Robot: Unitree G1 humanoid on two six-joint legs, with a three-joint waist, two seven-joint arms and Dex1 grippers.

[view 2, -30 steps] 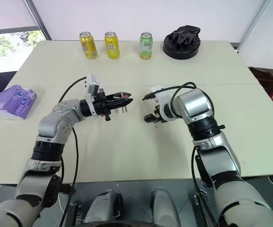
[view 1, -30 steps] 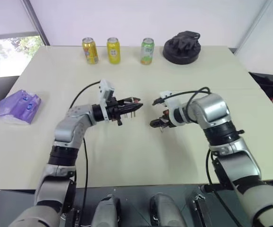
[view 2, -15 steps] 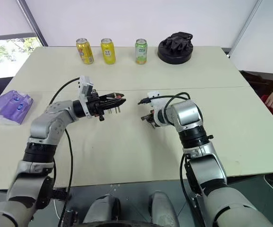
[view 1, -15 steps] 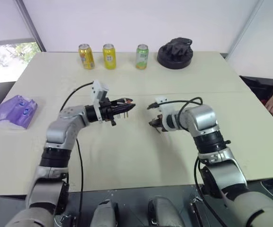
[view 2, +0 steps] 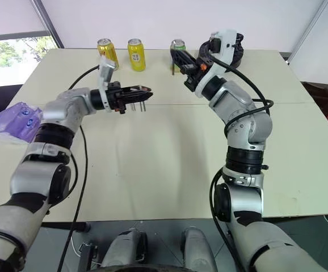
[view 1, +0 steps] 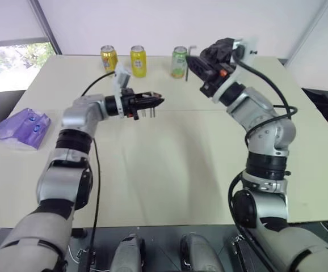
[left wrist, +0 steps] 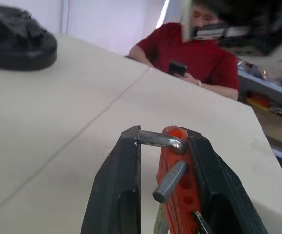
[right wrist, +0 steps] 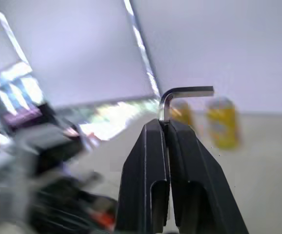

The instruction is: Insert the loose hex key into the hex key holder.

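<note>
Up close, right gripper pinches the loose hex key; left gripper clamps the hex key holder.

Silver-grey arms with black joints

Each arm carries a white wrist module and a looping black cable; the left gripper and right gripper have black fingers.

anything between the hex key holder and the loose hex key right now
Nothing. In the left eye view, bare table lies under the gap between the hex key holder, in the left end effector, and the loose hex key, in the right end effector.
</note>
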